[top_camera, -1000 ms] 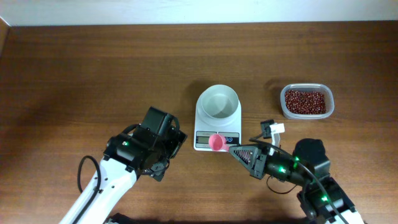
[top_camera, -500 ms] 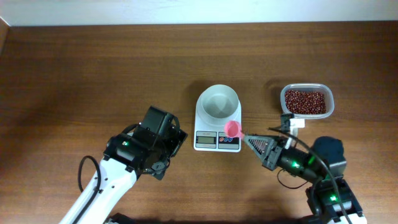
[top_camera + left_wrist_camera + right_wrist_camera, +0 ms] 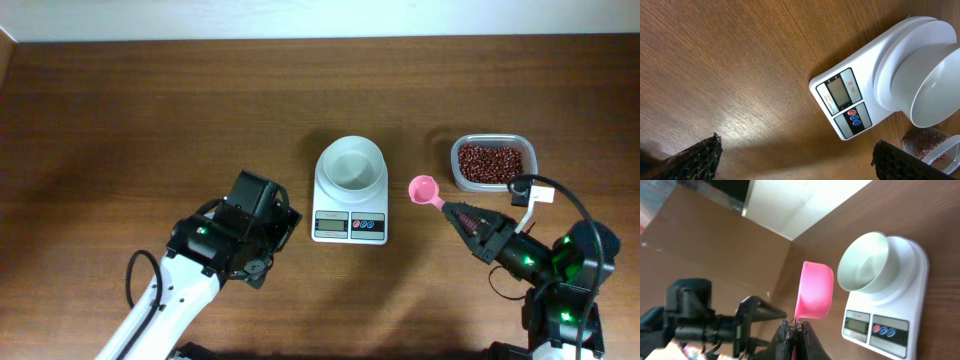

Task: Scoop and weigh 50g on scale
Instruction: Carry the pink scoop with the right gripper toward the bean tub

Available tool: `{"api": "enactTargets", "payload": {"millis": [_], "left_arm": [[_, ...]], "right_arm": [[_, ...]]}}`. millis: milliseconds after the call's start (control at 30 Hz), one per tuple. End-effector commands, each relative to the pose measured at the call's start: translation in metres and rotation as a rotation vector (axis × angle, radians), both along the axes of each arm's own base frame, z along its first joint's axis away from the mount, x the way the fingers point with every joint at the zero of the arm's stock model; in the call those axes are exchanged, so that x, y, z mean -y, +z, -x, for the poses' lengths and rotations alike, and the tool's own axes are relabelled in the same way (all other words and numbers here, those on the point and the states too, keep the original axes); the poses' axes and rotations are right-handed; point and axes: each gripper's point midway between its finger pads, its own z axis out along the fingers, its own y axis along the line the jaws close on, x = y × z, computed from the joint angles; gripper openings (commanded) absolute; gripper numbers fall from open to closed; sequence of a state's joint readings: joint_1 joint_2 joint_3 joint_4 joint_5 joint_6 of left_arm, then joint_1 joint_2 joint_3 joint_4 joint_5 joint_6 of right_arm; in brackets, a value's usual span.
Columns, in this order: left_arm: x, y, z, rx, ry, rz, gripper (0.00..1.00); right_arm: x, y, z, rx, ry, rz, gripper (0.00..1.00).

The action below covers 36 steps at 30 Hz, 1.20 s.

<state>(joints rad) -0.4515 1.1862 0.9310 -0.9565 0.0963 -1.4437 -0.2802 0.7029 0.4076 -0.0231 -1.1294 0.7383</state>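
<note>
The white scale [image 3: 350, 226] sits mid-table with its round white bowl [image 3: 351, 165] on top; no beans show in the bowl. The dark red-brown beans [image 3: 490, 163] fill a clear tub at the right. My right gripper [image 3: 450, 208] is shut on the handle of a pink scoop [image 3: 423, 189], which hangs between the scale and the tub, no beans showing in it. The right wrist view has the scoop [image 3: 815, 296] beyond the shut fingers [image 3: 790, 330], with the scale [image 3: 890, 325] to its right. My left gripper [image 3: 800, 167] stands wide open over bare table, left of the scale [image 3: 850, 105].
The clear plastic tub [image 3: 454, 172] stands right of the scale, just past the scoop. The left arm [image 3: 215, 245] rests low at the front left. Bare wooden table [image 3: 150, 120] spreads across the back and left.
My right gripper has carried the pink scoop to the right, from over the scale's display to the gap between scale and tub. The left arm has not moved.
</note>
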Motion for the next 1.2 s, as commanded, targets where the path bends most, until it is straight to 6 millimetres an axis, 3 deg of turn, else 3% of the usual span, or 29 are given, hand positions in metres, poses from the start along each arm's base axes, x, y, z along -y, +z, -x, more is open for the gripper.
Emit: {"api": "enactTargets", "payload": {"millis": [0, 100, 267, 500, 700, 900, 1000, 1100, 1167], "left_arm": [[-0.001, 0.002, -0.001, 0.014, -0.001, -0.009, 1.0], [-0.001, 0.002, -0.001, 0.014, -0.001, -0.009, 0.89], [-0.002, 0.002, 0.0, 0.011, -0.001, -0.01, 0.59], [-0.001, 0.002, 0.0, 0.012, -0.001, -0.01, 0.0], [0.001, 0.002, 0.001, 0.012, -0.009, -0.008, 0.0], [0.042, 0.014, -0.006, 0.132, -0.129, 0.04, 0.03], [0.05, 0.018, -0.009, 0.189, -0.155, 0.015, 0.07], [0.059, 0.023, -0.013, 0.236, -0.174, 0.017, 0.0], [0.074, 0.035, -0.022, 0.342, -0.309, 0.013, 0.0]], "right_arm": [[0.015, 0.013, 0.01, 0.033, 0.024, -0.045, 0.04], [0.021, 0.016, 0.014, 0.041, 0.027, -0.062, 0.04], [0.023, 0.015, 0.012, 0.039, 0.012, -0.058, 0.04], [0.024, 0.023, 0.001, 0.061, 0.012, -0.062, 0.04], [0.028, 0.032, -0.006, 0.084, 0.009, -0.074, 0.04], [0.028, 0.036, -0.007, 0.141, 0.009, -0.038, 0.04], [0.031, 0.033, -0.011, 0.242, 0.008, 0.056, 0.04], [0.037, 0.027, -0.02, 0.218, -0.035, 0.055, 0.04], [0.041, 0.023, -0.025, 0.199, -0.056, 0.051, 0.04]]}}
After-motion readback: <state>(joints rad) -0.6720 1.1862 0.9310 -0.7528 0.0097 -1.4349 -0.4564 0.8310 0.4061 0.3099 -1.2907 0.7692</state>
